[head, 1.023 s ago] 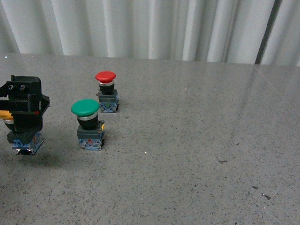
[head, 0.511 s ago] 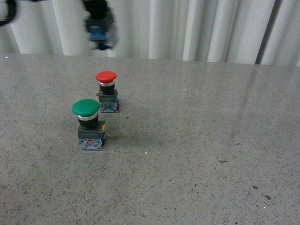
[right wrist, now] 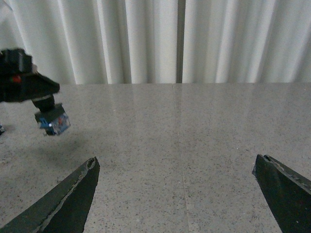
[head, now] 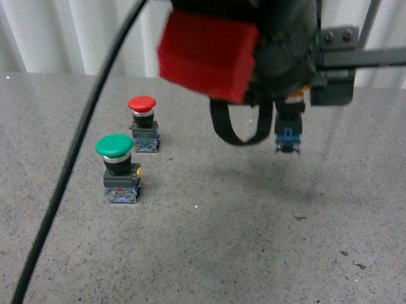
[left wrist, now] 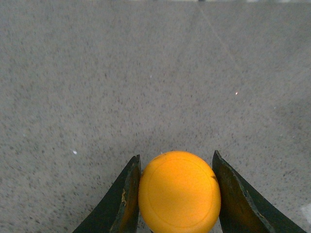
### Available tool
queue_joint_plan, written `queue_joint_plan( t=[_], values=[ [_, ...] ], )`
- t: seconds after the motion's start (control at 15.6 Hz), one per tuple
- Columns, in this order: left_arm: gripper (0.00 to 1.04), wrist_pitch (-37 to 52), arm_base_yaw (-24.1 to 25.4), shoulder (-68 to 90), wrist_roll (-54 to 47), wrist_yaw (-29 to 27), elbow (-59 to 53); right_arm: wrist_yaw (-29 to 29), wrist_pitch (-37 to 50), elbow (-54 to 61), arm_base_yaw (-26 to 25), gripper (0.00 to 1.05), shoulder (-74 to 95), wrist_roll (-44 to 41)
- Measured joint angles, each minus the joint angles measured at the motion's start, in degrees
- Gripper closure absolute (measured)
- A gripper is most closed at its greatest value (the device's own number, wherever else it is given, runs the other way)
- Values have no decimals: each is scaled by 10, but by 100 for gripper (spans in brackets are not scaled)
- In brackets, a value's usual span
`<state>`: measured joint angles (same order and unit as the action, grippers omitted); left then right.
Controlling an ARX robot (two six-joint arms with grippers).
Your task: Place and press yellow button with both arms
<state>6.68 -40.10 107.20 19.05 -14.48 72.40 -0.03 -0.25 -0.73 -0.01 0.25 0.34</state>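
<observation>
A green-capped push button [head: 118, 169] stands upright on the left part of the grey speckled tabletop [head: 253, 254]. A smaller-looking red-capped one [head: 144, 124] stands near it, a little closer to the far edge, and the two are not touching. A pleated white curtain [head: 67, 30] hangs behind that far edge.

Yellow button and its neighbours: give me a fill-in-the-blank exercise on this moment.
1. The left gripper holds the yellow button in mid-____, off the table.
2. The right gripper has its jaws ____.
3. ____ buttons stand on the table: the green button and the red button.
Missing: air; open; two.
</observation>
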Motion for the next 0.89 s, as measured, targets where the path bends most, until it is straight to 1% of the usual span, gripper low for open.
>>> queue_joint_plan(
  t=[0.06,0.32,0.51,0.7,0.77,0.83,0.89],
  values=[
    [69,-4,0,20,7,-1,2,0,0,0,0,6,0,0],
    [69,-14,21,65,22,-40,18,0,0,0,0,6,0,0],
    [69,-21,8,68,37,-34,26,0,0,0,0,6,0,0],
    [38,-14,4,61,39,-30,23,0,0,0,0,6,0,0],
    [29,-10,8,55,37,-30,21,0,0,0,0,6,0,0],
    [16,1,17,42,33,-30,16,0,0,0,0,6,0,0],
    [6,15,26,19,23,-35,0,0,0,0,0,6,0,0]
  ],
)
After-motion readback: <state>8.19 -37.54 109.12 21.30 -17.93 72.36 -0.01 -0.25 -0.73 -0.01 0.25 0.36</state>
